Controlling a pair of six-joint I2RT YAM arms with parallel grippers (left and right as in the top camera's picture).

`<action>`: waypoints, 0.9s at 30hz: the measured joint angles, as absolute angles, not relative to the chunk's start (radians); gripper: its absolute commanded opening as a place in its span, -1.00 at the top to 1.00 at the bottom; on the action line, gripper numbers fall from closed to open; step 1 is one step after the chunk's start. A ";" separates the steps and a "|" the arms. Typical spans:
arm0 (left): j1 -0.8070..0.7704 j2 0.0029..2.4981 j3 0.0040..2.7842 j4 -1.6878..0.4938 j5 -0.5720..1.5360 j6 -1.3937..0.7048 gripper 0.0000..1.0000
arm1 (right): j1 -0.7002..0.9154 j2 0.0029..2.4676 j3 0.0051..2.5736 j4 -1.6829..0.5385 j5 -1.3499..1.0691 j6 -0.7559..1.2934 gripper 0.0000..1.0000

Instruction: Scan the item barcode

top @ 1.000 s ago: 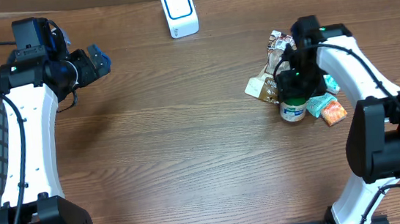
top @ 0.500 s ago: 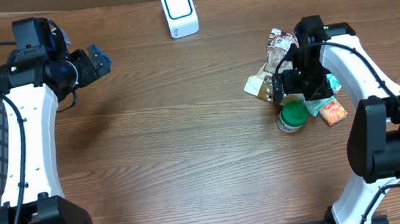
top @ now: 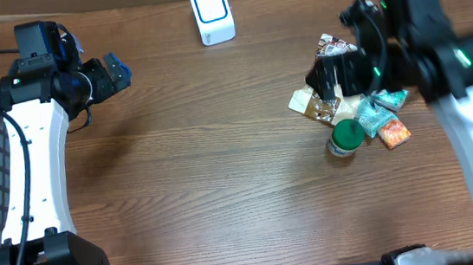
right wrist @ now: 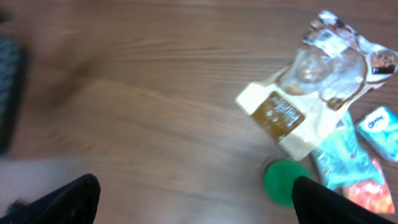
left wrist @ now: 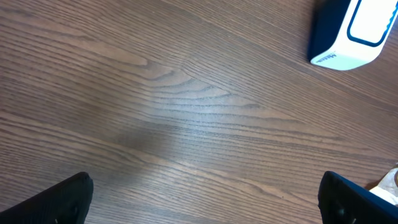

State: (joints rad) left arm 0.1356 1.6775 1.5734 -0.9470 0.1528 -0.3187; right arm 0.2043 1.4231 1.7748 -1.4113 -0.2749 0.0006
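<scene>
Green-lidded jar [top: 344,137]: just released, now free on the counter [top: 223,177] at 3 o'clock, touching the snack packets [top: 373,119].
Right pincer [right wrist: 198,202]: risen clear, spread, empty.
Left pincer [top: 113,73]: spread, 10 o'clock.
Scanner [top: 212,13]: 12 o'clock, well apart from the jar.
Scan judged pending; fresh grasp needed.

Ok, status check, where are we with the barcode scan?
Both open, empty: left gripper over bare table, right gripper raised above the snack pile. Likely target, green-lidded jar, on the table, ungripped. Path to scanner unobstructed.
</scene>
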 measured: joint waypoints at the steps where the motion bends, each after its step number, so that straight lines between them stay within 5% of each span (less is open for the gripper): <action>1: 0.136 1.678 1.573 -0.947 0.153 -0.319 -0.99 | 0.216 1.385 1.776 -1.433 -0.281 0.001 -1.00; 19: 0.136 1.678 1.573 -0.947 0.153 -0.319 -0.99 | 0.270 0.935 1.780 -1.692 -0.298 0.000 -1.00; 27: 0.136 1.678 1.573 -0.947 0.153 -0.319 -1.00 | 0.222 0.924 1.689 -1.328 -0.227 0.000 -1.00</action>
State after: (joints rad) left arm 0.1356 1.6775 1.5734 -0.9470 0.1528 -0.3187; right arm 0.2218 0.9241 1.6890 -1.3285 -0.2272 -0.0002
